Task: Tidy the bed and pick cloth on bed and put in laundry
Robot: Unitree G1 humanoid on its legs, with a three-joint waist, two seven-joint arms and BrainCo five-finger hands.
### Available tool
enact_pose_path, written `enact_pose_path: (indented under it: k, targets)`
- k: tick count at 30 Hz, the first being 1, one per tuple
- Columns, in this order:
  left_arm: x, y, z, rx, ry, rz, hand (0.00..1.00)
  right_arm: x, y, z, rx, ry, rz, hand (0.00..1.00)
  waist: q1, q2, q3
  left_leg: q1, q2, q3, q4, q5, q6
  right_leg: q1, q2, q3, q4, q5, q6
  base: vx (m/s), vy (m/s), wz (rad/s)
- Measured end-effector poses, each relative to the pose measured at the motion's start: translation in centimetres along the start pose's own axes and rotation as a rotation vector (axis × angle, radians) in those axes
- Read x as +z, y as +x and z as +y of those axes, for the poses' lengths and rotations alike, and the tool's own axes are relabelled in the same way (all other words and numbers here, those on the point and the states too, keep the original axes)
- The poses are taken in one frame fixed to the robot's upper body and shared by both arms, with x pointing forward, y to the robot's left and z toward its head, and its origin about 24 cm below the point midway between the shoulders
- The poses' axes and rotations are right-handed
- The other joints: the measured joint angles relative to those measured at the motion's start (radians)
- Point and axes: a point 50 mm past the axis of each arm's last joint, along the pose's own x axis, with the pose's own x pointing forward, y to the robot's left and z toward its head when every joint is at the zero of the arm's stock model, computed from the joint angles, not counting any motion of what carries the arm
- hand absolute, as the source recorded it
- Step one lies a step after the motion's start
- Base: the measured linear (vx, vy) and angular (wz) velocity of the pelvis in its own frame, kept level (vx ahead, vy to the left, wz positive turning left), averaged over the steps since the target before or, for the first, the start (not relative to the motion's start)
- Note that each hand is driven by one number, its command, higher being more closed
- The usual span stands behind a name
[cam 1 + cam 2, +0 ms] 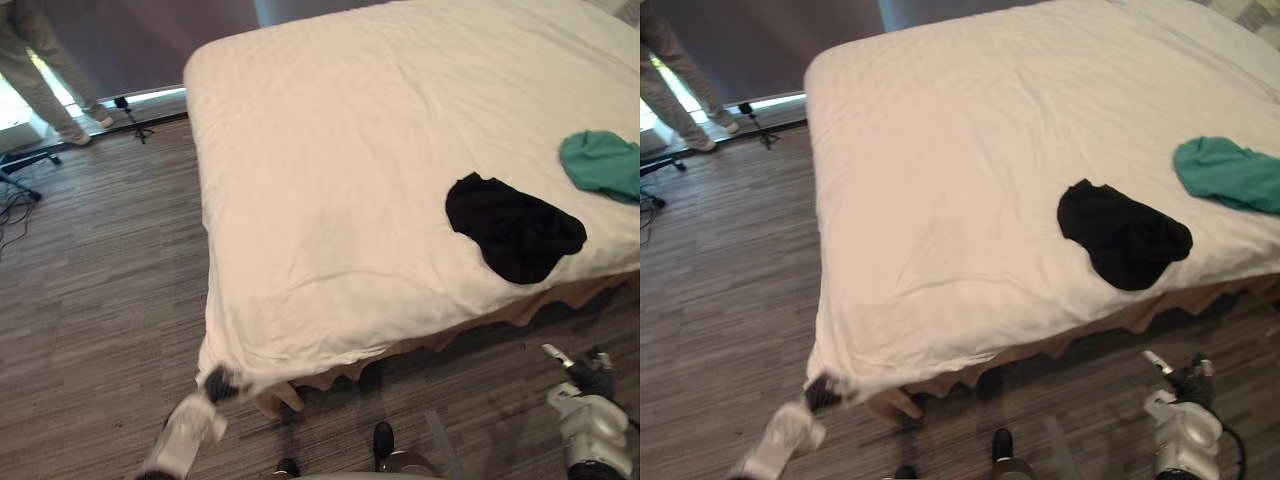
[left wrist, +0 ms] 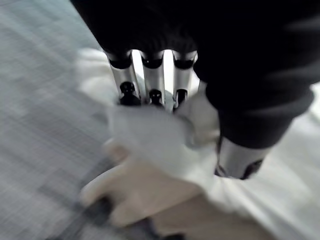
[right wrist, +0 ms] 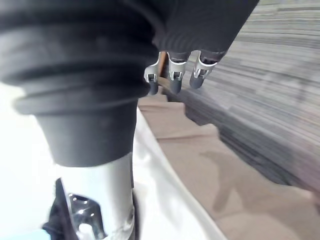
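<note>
Where the white sheet (image 1: 330, 150) lies spread, the black cloth (image 1: 515, 228) sits crumpled near its front edge, and the smaller green cloth (image 1: 603, 163) lies apart from it, toward the robot's right. Left hand (image 2: 150, 75) pinches the sheet's bunched near corner between fingers and thumb. Right hand (image 3: 172, 67), fingers loosely bent, holds nothing beside the tan bed skirt (image 3: 200, 160).

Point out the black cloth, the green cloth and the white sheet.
black cloth (image 1: 515, 230), left eye view, middle of the heap.
green cloth (image 1: 603, 163), left eye view, its middle.
white sheet (image 1: 320, 150), left eye view, a bare stretch.
</note>
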Motion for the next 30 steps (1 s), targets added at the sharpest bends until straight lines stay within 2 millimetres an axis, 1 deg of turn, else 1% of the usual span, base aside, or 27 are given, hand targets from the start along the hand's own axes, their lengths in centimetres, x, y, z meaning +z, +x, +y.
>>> enact_pose_path:
  k: [1,2,3,4,5,7,9,10,11,12,13,14,15,16,17,19,20,21,22,23,24,25,26,27,28,29,30]
  targets:
    - [-2.4,-0.6,-1.1,-0.024,-0.044,0.097,0.00,1.7,0.4,0.6,0.022,0.000,-0.055,0.00,0.001,-0.008,-0.015,-0.005,-0.006,-0.006,-0.005,0.006,0.003,0.001,-0.004,-0.009,-0.001,0.000,0.000,-0.09,0.020,0.24]
    - [-4.1,-1.2,-2.1,-0.036,-0.106,0.165,0.00,3.7,0.6,1.7,0.060,-0.022,-0.122,0.00,0.001,-0.015,-0.029,-0.009,-0.009,-0.008,-0.010,0.009,0.005,-0.001,-0.008,-0.013,-0.006,0.000,0.000,-0.08,0.021,0.14]
    - [-4.8,-1.5,-2.7,-0.040,-0.149,0.193,0.00,5.2,0.7,2.6,0.098,-0.040,-0.170,1.00,0.006,-0.019,-0.035,-0.009,-0.010,-0.011,-0.010,0.010,0.005,-0.001,-0.009,-0.014,-0.007,0.000,0.000,-0.05,0.015,0.06]
    - [-5.1,-1.6,-3.0,-0.042,-0.166,0.208,0.00,6.0,0.7,3.1,0.121,-0.058,-0.198,1.00,0.009,-0.021,-0.038,-0.009,-0.010,-0.012,-0.012,0.010,0.005,-0.001,-0.010,-0.016,-0.007,0.000,0.000,-0.05,0.002,0.04]
    - [-6.6,-2.1,-3.6,-0.046,-0.212,0.297,0.00,9.0,0.5,5.9,0.240,-0.117,-0.300,1.00,0.018,-0.030,-0.047,-0.008,-0.011,-0.014,-0.024,0.017,0.006,-0.005,-0.011,-0.016,-0.007,0.001,-0.001,-0.03,-0.003,0.02]
    - [-7.7,-2.6,-3.6,-0.039,-0.239,0.360,0.00,10.5,0.0,8.2,0.337,-0.168,-0.361,1.00,0.020,-0.032,-0.052,-0.008,-0.011,-0.014,-0.028,0.022,0.006,-0.006,-0.010,-0.017,-0.007,0.002,-0.002,-0.02,-0.002,0.00]
    - [-9.5,-3.5,-3.5,-0.014,-0.291,0.452,0.00,13.1,-1.3,12.9,0.552,-0.279,-0.458,1.00,0.030,-0.044,-0.052,-0.007,-0.009,-0.014,-0.030,0.027,0.003,-0.007,-0.007,-0.016,-0.007,0.004,-0.004,0.00,0.000,0.00]
    - [-9.7,-3.6,-3.5,-0.007,-0.301,0.466,0.00,13.6,-1.6,14.0,0.609,-0.302,-0.474,1.00,0.033,-0.048,-0.052,-0.006,-0.009,-0.014,-0.031,0.028,0.003,-0.007,-0.007,-0.016,-0.007,0.004,-0.005,-0.01,-0.015,0.04]
    - [-10.1,-3.8,-3.4,0.005,-0.318,0.490,0.00,14.7,-2.8,16.9,0.759,-0.358,-0.515,1.00,0.046,-0.057,-0.052,-0.003,-0.009,-0.017,-0.036,0.034,0.003,-0.009,-0.005,-0.020,-0.007,0.004,-0.005,0.02,-0.010,0.08]
    - [-10.2,-3.8,-3.3,0.011,-0.331,0.496,0.00,15.1,-3.8,18.9,0.876,-0.393,-0.535,1.00,0.054,-0.062,-0.053,-0.002,-0.009,-0.021,-0.042,0.039,0.002,-0.009,-0.005,-0.024,-0.007,0.005,-0.006,0.03,-0.009,0.12]
    - [-10.2,-3.8,-3.4,0.014,-0.339,0.495,0.00,15.3,-5.0,20.5,0.973,-0.424,-0.556,1.00,0.059,-0.065,-0.053,-0.003,-0.008,-0.026,-0.042,0.041,0.002,-0.009,-0.005,-0.028,-0.007,0.006,-0.006,0.03,-0.005,0.15]
    - [-10.1,-3.8,-3.5,0.012,-0.344,0.494,0.00,15.5,-6.8,22.8,1.112,-0.467,-0.589,1.00,0.069,-0.068,-0.053,-0.004,-0.008,-0.032,-0.042,0.045,0.002,-0.006,-0.005,-0.036,-0.006,0.006,-0.006,0.04,0.002,0.15]
    - [-9.9,-3.7,-3.7,0.010,-0.349,0.488,0.00,15.5,-8.6,24.6,1.239,-0.463,-0.606,1.00,0.084,-0.069,-0.054,-0.005,-0.008,-0.037,-0.043,0.045,0.002,-0.005,-0.006,-0.041,-0.004,0.007,-0.006,0.06,0.006,0.17]
    - [-9.6,-3.5,-3.7,0.011,-0.352,0.476,0.00,15.4,-10.0,26.1,1.342,-0.457,-0.617,1.00,0.098,-0.072,-0.053,-0.006,-0.009,-0.044,-0.043,0.046,0.002,-0.002,-0.007,-0.048,-0.001,0.007,-0.006,0.05,0.007,0.16]
    - [-9.5,-3.4,-3.7,0.011,-0.353,0.468,0.00,15.1,-10.7,26.8,1.394,-0.445,-0.613,1.00,0.106,-0.074,-0.054,-0.008,-0.009,-0.049,-0.042,0.049,0.005,-0.001,-0.007,-0.052,-0.001,0.008,-0.007,0.04,0.004,0.23]
    - [-9.0,-3.1,-3.7,0.024,-0.360,0.435,0.00,14.2,-13.7,29.6,1.573,-0.408,-0.598,1.00,0.119,-0.078,-0.052,-0.010,-0.009,-0.075,-0.042,0.051,0.006,0.013,-0.009,-0.076,-0.001,0.009,-0.009,0.03,0.012,0.33]
    - [-8.6,-2.9,-3.5,0.041,-0.367,0.411,0.00,13.4,-15.5,31.0,1.666,-0.380,-0.583,1.00,0.139,-0.082,-0.051,-0.012,-0.009,-0.086,-0.041,0.052,0.007,0.017,-0.010,-0.083,-0.004,0.010,-0.011,0.02,0.021,0.26]
    - [-8.5,-2.8,-3.4,0.046,-0.370,0.398,0.00,13.2,-16.2,31.5,1.698,-0.369,-0.577,1.00,0.147,-0.085,-0.049,-0.013,-0.009,-0.088,-0.041,0.053,0.007,0.017,-0.012,-0.085,-0.005,0.010,-0.011,0.00,0.018,0.15]
    - [-8.2,-2.6,-3.2,0.054,-0.379,0.377,0.00,12.8,-17.2,32.3,1.742,-0.361,-0.572,1.00,0.161,-0.090,-0.042,-0.017,-0.011,-0.091,-0.041,0.057,0.010,0.016,-0.014,-0.091,-0.008,0.010,-0.011,-0.03,0.010,0.27]
    - [-7.5,-2.2,-2.8,0.067,-0.380,0.343,0.00,12.3,-19.0,33.3,1.814,-0.352,-0.569,1.00,0.172,-0.098,-0.029,-0.040,-0.016,-0.114,-0.039,0.068,0.013,0.007,-0.021,-0.110,-0.008,0.011,-0.010,-0.04,0.008,0.30]
    - [-7.3,-2.1,-2.7,0.072,-0.383,0.335,0.00,12.2,-19.4,33.5,1.826,-0.352,-0.569,1.00,0.173,-0.100,-0.023,-0.045,-0.017,-0.118,-0.039,0.070,0.014,0.005,-0.022,-0.114,-0.008,0.011,-0.010,-0.10,0.010,0.42]
    - [-5.7,-1.2,-1.9,0.087,-0.380,0.272,0.00,12.0,-21.4,34.6,1.894,-0.345,-0.572,1.00,0.193,-0.112,0.014,-0.079,-0.023,-0.136,-0.040,0.086,0.017,-0.021,-0.028,-0.126,-0.008,0.015,-0.011,-0.14,0.006,0.28]
    - [-4.3,-0.5,-1.2,0.094,-0.373,0.214,0.00,12.0,-22.8,35.3,1.936,-0.347,-0.583,1.00,0.212,-0.114,0.057,-0.106,-0.024,-0.143,-0.039,0.100,0.018,-0.042,-0.029,-0.131,-0.008,0.027,-0.015,-0.13,0.004,0.26]
    - [-3.6,-0.2,-0.9,0.097,-0.372,0.184,0.00,12.1,-23.4,35.6,1.951,-0.350,-0.590,1.00,0.218,-0.115,0.078,-0.120,-0.024,-0.145,-0.039,0.107,0.018,-0.054,-0.030,-0.133,-0.008,0.031,-0.015,-0.17,0.003,0.14]
    - [-2.3,0.3,-0.4,0.102,-0.365,0.130,0.00,12.1,-24.7,36.1,1.983,-0.365,-0.606,1.00,0.233,-0.116,0.127,-0.148,-0.026,-0.151,-0.039,0.120,0.020,-0.078,-0.031,-0.137,-0.006,0.043,-0.021,-0.19,0.005,0.15]
    - [-1.1,0.7,-0.1,0.105,-0.348,0.076,0.00,12.3,-25.5,36.5,2.007,-0.373,-0.614,1.00,0.242,-0.113,0.173,-0.182,-0.027,-0.163,-0.039,0.130,0.021,-0.105,-0.032,-0.149,-0.002,0.050,-0.026,-0.19,0.005,0.21]
    - [-0.5,0.9,0.2,0.107,-0.339,0.048,0.00,12.4,-25.7,36.6,2.011,-0.372,-0.619,1.00,0.245,-0.109,0.197,-0.199,-0.028,-0.171,-0.040,0.138,0.022,-0.119,-0.033,-0.157,-0.001,0.052,-0.028,-0.17,-0.001,0.29]
